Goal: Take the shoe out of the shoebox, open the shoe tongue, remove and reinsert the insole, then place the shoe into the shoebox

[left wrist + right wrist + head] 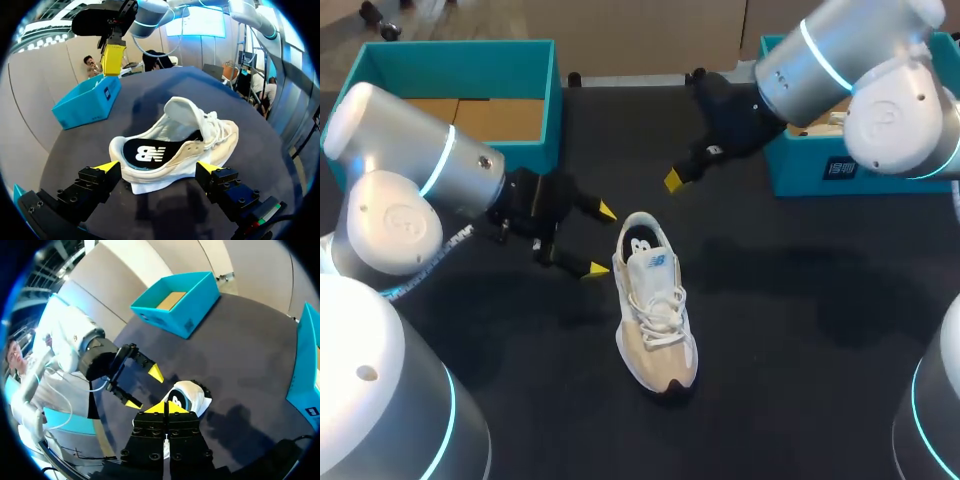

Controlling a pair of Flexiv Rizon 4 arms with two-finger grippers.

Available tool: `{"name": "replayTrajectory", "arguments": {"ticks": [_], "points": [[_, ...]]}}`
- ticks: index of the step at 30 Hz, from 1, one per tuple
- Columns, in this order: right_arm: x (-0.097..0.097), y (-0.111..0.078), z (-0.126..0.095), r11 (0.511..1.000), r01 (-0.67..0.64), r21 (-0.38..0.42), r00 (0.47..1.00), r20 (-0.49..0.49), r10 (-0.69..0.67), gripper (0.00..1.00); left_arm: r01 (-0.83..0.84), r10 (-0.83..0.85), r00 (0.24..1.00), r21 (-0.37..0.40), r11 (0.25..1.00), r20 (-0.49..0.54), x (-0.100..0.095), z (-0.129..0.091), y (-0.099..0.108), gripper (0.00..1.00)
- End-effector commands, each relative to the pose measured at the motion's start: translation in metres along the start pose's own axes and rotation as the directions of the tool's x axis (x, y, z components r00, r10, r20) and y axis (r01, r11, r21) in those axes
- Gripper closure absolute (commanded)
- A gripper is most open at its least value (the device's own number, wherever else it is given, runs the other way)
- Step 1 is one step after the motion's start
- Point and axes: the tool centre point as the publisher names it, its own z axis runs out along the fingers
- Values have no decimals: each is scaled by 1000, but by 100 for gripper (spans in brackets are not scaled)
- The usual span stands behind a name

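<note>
A white and beige shoe [655, 310] stands on the black table, toe toward the front edge. Its tongue [182, 112] is lifted, and the black insole [145, 152] shows in the heel. My left gripper [601, 240] is open at the heel, both yellow tips to the left of it and neither touching it. In the left wrist view the shoe [175, 145] lies just ahead of that gripper [157, 167]. My right gripper [675, 180] hangs shut and empty above the table behind the shoe. In the right wrist view this gripper [166, 407] is over the shoe [187, 395].
The open teal shoebox [460, 55] sits at the back left, with a cardboard floor inside. A second teal box [820, 165] stands at the back right under my right arm. Bare black table lies in front of and to the right of the shoe.
</note>
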Motion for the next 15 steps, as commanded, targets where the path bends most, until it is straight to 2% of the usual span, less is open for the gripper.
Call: {"name": "replayTrajectory", "arguments": {"ticks": [1,9,15], "points": [[2,0,0,1000,-2,1,999,40,2,100,-24,25,997,19,1000,-72,-7,-25,-1,0],[2,0,0,1000,-2,1,999,40,2,100,-72,71,996,-9,997,-58,-16,-58,4,0],[-2,2,9,992,-94,-84,981,165,107,100,-91,91,995,-13,996,-41,-19,-78,7,0]]}}
